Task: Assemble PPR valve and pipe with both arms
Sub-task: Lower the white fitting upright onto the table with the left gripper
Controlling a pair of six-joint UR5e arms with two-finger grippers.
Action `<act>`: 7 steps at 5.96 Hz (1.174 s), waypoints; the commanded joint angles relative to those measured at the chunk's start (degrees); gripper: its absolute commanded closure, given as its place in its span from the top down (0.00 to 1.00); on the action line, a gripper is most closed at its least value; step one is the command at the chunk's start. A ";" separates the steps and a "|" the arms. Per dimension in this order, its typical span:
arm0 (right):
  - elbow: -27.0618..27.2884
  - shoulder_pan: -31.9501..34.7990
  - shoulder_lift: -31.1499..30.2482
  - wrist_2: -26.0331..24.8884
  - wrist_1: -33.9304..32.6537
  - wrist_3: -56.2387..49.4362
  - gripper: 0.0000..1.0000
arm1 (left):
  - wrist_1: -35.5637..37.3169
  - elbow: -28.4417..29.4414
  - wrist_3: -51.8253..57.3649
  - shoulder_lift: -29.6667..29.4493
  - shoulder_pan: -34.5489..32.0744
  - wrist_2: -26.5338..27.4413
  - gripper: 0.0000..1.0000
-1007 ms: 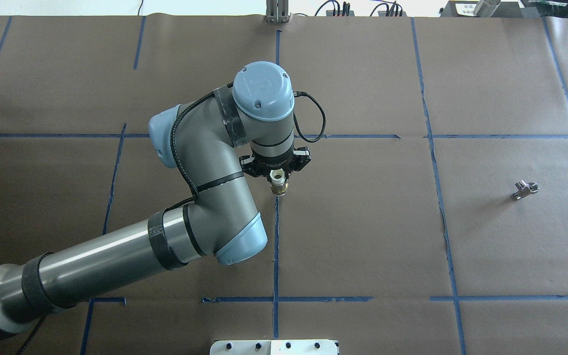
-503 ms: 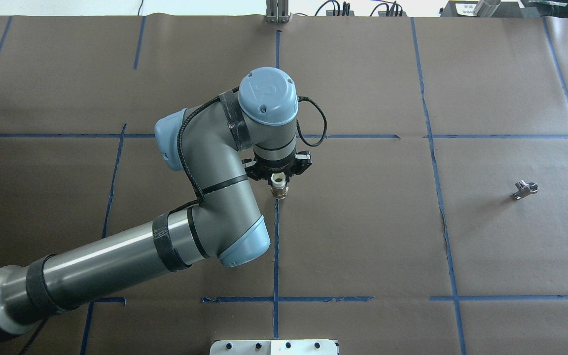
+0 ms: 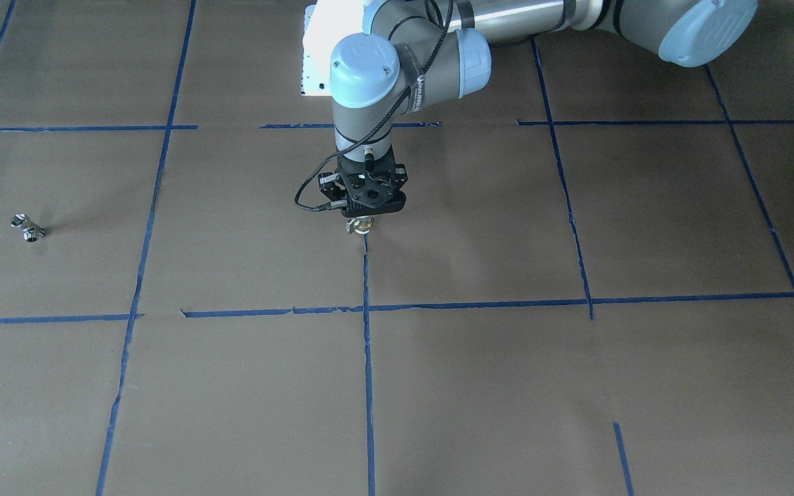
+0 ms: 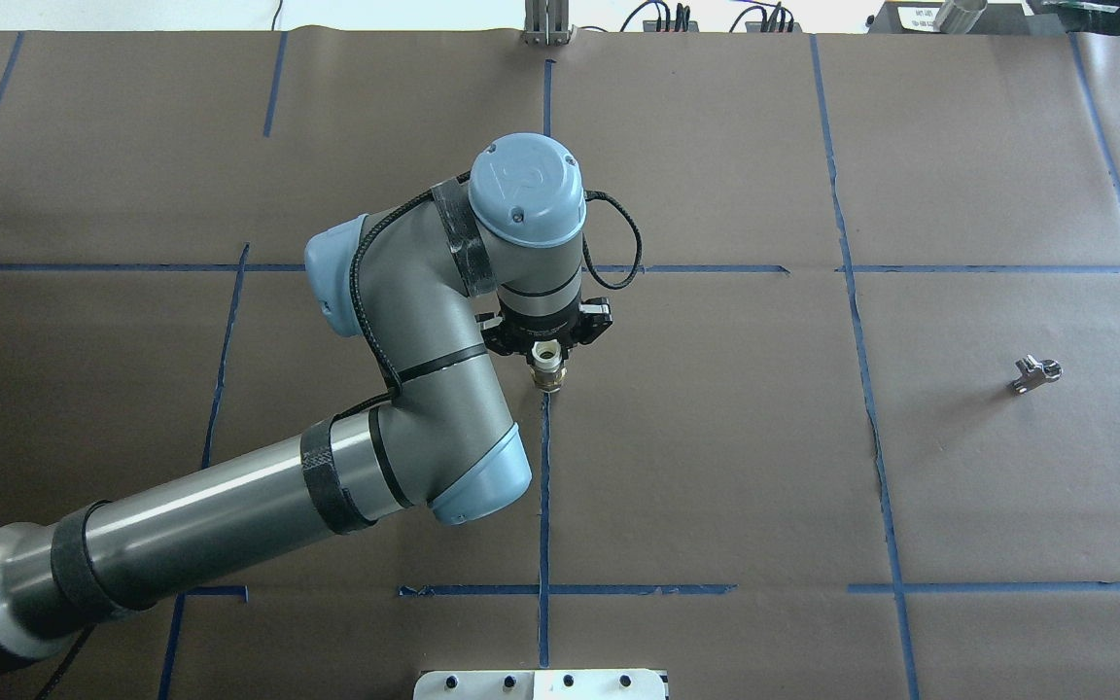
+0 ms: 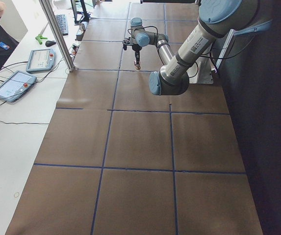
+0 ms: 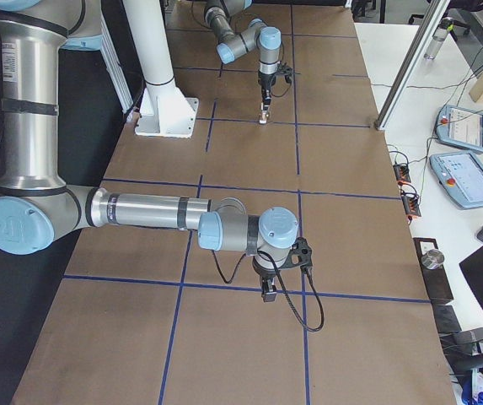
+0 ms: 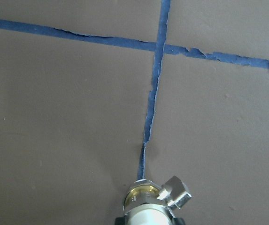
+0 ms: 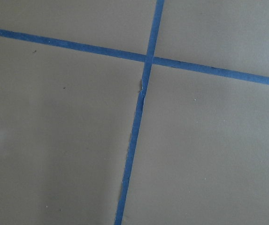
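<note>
My left gripper is shut on the PPR valve, a stubby piece with a white upper end and a brass lower end. It holds the valve upright, just above the brown table near a blue tape line. The valve also shows in the front view and in the left wrist view, with its small silver side lever. The pipe, a tiny chrome fitting, lies alone far to the right in the top view, and at the far left in the front view. My right gripper hangs over the table; I cannot tell whether it is open or shut.
The white pedestal base stands at the table's near edge. Blue tape lines divide the brown paper into squares. Teach pendants and an aluminium post stand on the white bench beyond the table's far edge.
My left arm's wrist has hardly moved, with the valve still in its grip. The pipe has not moved.
</note>
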 commanded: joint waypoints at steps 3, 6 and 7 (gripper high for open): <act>0.00 0.02 0.00 -0.02 0.00 0.00 1.00 | -0.53 0.04 0.01 0.37 0.08 0.00 0.32; 0.00 0.02 0.00 -0.02 0.00 0.00 1.00 | -0.53 0.04 0.01 0.46 0.08 0.00 0.43; 0.00 0.02 0.00 -0.02 0.00 0.00 1.00 | -0.53 0.04 -0.08 0.46 0.08 0.09 0.69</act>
